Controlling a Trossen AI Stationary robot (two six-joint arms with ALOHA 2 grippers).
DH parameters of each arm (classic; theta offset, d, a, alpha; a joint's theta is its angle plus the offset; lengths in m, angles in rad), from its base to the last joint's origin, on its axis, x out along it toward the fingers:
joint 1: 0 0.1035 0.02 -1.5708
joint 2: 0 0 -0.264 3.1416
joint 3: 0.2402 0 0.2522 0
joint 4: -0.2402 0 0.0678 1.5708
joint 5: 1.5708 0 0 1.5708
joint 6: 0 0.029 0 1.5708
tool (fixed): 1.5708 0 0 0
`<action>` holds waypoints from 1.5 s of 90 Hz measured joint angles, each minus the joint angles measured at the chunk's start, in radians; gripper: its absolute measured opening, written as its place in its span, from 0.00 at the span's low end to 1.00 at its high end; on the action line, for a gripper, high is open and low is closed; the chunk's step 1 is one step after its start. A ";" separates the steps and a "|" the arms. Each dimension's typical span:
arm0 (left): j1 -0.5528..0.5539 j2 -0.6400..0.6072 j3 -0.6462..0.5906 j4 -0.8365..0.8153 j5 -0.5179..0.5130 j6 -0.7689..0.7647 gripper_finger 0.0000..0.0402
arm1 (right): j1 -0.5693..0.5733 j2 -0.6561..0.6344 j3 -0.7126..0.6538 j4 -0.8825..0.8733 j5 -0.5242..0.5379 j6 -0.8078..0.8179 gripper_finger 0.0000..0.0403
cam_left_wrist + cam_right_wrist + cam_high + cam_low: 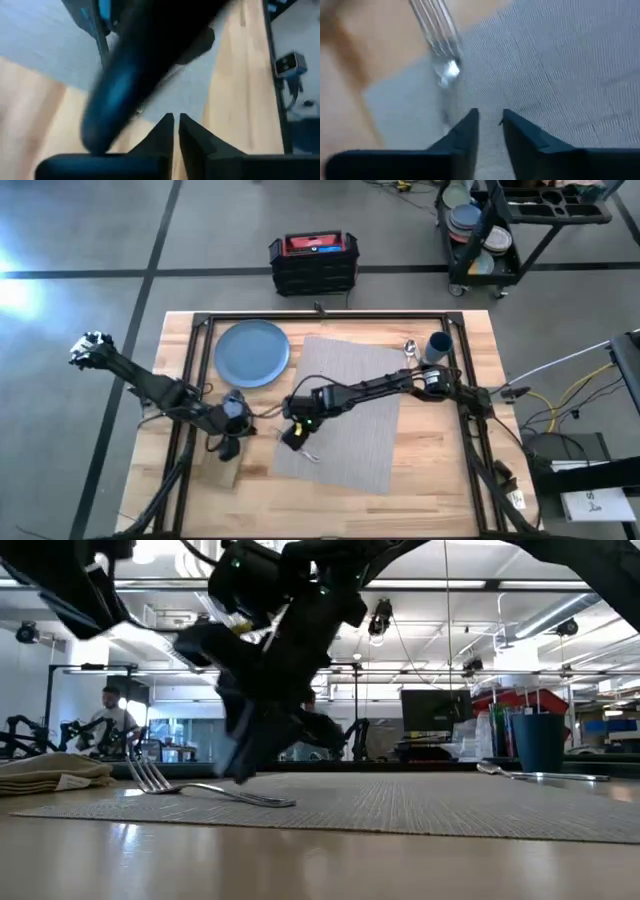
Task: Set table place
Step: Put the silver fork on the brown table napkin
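Nearest, the fork point(308, 452) already lies on the near left corner of the grey placemat point(350, 415), and the right tool point(291, 439) hovers just above it with its fingers a little apart and pinching nothing. To the left, the tan napkin point(222, 472) sits off the mat on the counter point(420, 490), with the left tool point(226, 448) over it, fingers nearly pressed together and empty. Farther off, the blue plate point(251, 352), the spoon point(410, 348) and the dark-blue cup point(437, 347) wait off the mat, and no knife shows, so most of the setting seems left to do.
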 joint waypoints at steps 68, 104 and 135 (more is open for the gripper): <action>0.033 0.539 -0.094 0.524 0.143 -0.295 0.00 | -0.012 -0.462 -0.376 -0.025 0.305 -0.040 0.00; 0.229 0.699 0.102 0.397 0.086 -0.184 0.00 | -0.011 -0.681 -0.670 -0.027 0.293 -0.029 0.00; 0.459 0.695 0.210 0.219 0.019 0.007 0.00 | 0.021 -0.755 -0.878 0.145 0.189 -0.008 0.00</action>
